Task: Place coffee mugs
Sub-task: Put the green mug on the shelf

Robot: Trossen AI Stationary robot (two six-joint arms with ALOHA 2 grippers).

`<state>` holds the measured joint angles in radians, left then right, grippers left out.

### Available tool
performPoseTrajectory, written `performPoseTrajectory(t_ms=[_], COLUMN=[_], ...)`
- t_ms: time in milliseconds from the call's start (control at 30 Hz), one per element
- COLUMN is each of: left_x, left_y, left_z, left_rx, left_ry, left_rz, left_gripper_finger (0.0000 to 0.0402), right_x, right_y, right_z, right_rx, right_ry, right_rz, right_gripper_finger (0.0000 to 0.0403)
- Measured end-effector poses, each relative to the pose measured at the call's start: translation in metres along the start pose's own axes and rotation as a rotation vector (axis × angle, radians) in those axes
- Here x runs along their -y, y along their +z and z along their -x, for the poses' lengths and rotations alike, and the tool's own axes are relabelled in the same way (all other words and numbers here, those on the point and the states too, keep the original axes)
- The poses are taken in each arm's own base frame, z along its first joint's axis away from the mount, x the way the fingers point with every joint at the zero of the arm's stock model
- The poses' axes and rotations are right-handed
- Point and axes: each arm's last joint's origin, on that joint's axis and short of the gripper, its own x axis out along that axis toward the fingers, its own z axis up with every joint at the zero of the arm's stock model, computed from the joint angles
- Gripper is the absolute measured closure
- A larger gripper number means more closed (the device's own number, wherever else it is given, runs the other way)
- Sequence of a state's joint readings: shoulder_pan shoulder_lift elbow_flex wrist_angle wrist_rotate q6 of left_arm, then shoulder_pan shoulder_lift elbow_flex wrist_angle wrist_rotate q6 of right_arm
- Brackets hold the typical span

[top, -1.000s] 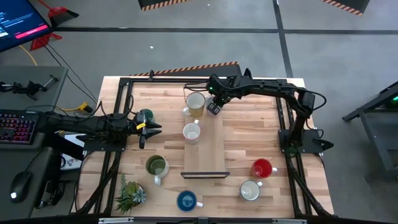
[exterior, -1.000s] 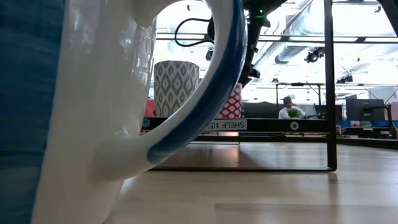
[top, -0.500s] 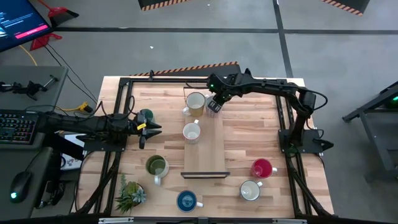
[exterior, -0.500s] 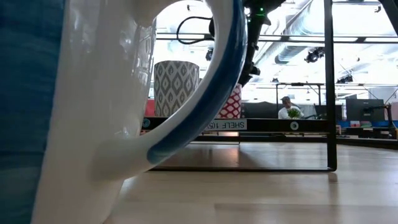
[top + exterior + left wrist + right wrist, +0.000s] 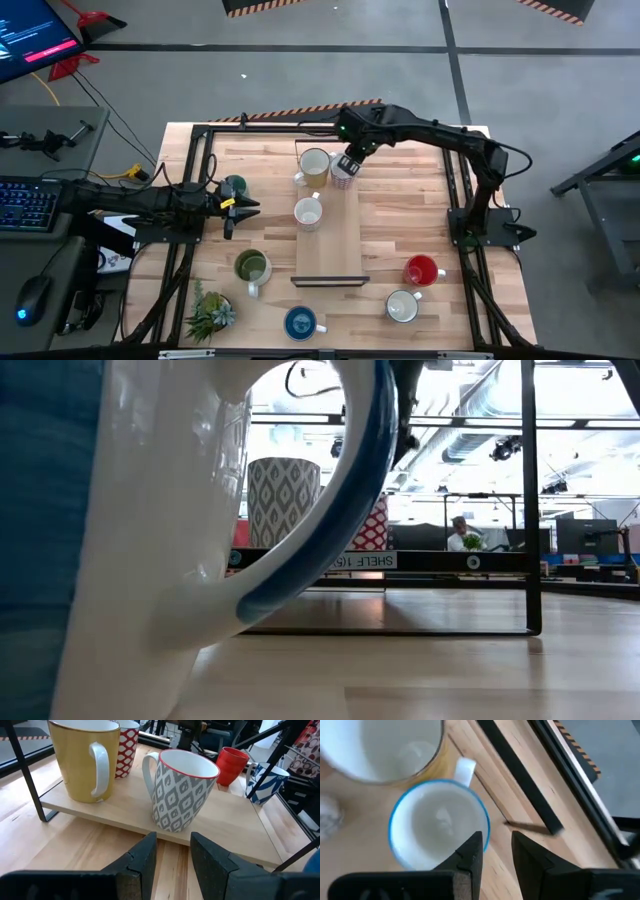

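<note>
I had just let go: my right gripper [image 5: 348,160] rose with fingers parted above the red-patterned mug [image 5: 343,172], left beside the yellow mug [image 5: 314,165] on the shelf [image 5: 330,250]. That mug looked placed.

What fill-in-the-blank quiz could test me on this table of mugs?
The board carries ___ mugs. The plant stands on the side of the ___ arm. The right gripper hangs above a mug whose rim is ___.
Missing words: three; left; blue.
</note>
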<state>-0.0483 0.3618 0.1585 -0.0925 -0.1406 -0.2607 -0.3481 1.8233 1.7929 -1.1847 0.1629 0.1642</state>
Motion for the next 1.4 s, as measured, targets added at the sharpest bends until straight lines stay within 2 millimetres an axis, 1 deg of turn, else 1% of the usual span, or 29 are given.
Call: performPoseTrajectory(t_ms=[167, 300, 367, 500, 633, 767, 900, 1033, 1200, 1400], left_x=[0.0, 0.0, 0.0, 0.0, 0.0, 0.0, 0.0, 0.001, 0.002, 0.002], left_y=[0.0, 0.0, 0.0, 0.0, 0.001, 0.002, 0.002, 0.003, 0.006, 0.01], left_z=[0.0, 0.0, 0.0, 0.0, 0.0, 0.0, 0.0, 0.0, 0.0, 0.001], left_rx=[0.0, 0.0, 0.0, 0.003, 0.011, 0.016, 0.016, 0.032, 0.06, 0.098], left_ry=[0.0, 0.0, 0.0, -0.001, -0.003, -0.004, -0.004, -0.009, -0.016, -0.027], left_rz=[0.0, 0.0, 0.0, 0.0, 0.001, 0.002, 0.002, 0.005, 0.009, 0.04], left_gripper_finger=[0.0292, 0.0292, 0.0292, 0.0292, 0.0292, 0.0292, 0.0292, 0.0292, 0.0292, 0.0292], right_x=[-0.014, -0.027, -0.032, -0.034, -0.034, -0.032, -0.027, -0.026, -0.026, -0.025], right_y=[-0.009, -0.029, -0.045, -0.087, -0.128, -0.168, -0.202, -0.228, -0.25, -0.27], right_z=[0.032, 0.055, 0.062, 0.072, 0.078, 0.082, 0.074, 0.052, 0.02, -0.009], right_rx=[-0.058, -0.066, -0.073, -0.053, 0.04, 0.158, 0.261, 0.378, 0.536, 0.652], right_ry=[-0.063, -0.079, -0.069, -0.043, 0.068, 0.156, 0.233, 0.3, 0.373, 0.45], right_rz=[0.082, 0.134, 0.141, 0.136, 0.097, 0.101, 0.097, 0.153, 0.204, 0.178], right_gripper_finger=[0.032, 0.032, 0.032, 0.032, 0.032, 0.032, 0.032, 0.032, 0.032, 0.032])
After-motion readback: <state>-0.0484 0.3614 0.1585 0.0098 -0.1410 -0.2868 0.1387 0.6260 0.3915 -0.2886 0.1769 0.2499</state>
